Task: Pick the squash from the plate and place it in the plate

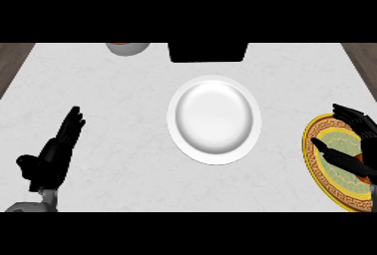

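- Looking down on the pale marbled bench, we see a plain white plate near its middle, nothing lying on it.
- At the right edge we find a second plate, the gold-rimmed patterned plate, partly cut off by the view's border.
- Our right hand sits over that patterned plate; its fingers and thumb are spread apart, with a gap between them.
- We cannot make out the squash: if it lies on the patterned plate, our right hand hides it, and we cannot tell whether the hand touches anything.
- Our left hand rests at the lower left, well apart from both plates, fingers straight and close together, pointing up the view, holding nothing.
- Along the far edge we note a dark block beyond the white plate, and a pale rounded bowl to its left, only partly in view.
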Robot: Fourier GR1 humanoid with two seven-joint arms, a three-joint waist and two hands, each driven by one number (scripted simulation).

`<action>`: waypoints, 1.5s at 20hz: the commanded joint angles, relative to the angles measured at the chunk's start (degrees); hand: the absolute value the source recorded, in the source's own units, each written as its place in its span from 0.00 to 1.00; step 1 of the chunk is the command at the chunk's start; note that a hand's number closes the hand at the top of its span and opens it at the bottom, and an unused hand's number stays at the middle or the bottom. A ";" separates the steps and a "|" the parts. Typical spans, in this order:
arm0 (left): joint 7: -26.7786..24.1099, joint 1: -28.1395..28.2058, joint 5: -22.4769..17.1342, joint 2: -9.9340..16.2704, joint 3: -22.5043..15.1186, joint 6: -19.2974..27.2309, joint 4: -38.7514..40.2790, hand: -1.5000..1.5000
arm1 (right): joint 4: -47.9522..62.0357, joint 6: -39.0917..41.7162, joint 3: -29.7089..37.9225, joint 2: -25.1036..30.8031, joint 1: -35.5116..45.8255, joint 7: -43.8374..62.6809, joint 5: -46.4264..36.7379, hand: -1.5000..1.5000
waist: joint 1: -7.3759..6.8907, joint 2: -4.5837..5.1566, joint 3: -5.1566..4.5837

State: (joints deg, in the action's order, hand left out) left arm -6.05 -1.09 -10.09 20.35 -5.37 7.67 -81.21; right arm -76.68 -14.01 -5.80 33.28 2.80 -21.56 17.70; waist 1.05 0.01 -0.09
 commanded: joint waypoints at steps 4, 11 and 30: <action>-1.37 -2.69 0.87 -0.81 0.38 -3.18 4.82 0.50 | -6.22 -5.56 2.82 -0.26 -12.59 -9.90 -6.35 0.00 | -0.05 -0.14 0.04; -3.93 0.01 1.01 -0.16 2.15 -4.72 4.44 0.50 | -15.87 -7.56 9.74 7.03 -23.91 -2.02 -8.25 0.00 | -0.01 -0.18 -0.03; -5.67 -0.28 3.82 -4.28 2.11 -5.32 7.01 0.50 | -18.55 7.89 6.33 21.20 -23.90 31.77 -22.80 0.00 | -0.89 -0.01 0.04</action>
State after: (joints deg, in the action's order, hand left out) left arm -8.10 -3.26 -7.52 17.78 -3.06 2.62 -76.53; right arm -94.52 -8.18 0.50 54.71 -21.55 5.90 -2.40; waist 0.11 0.00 -0.04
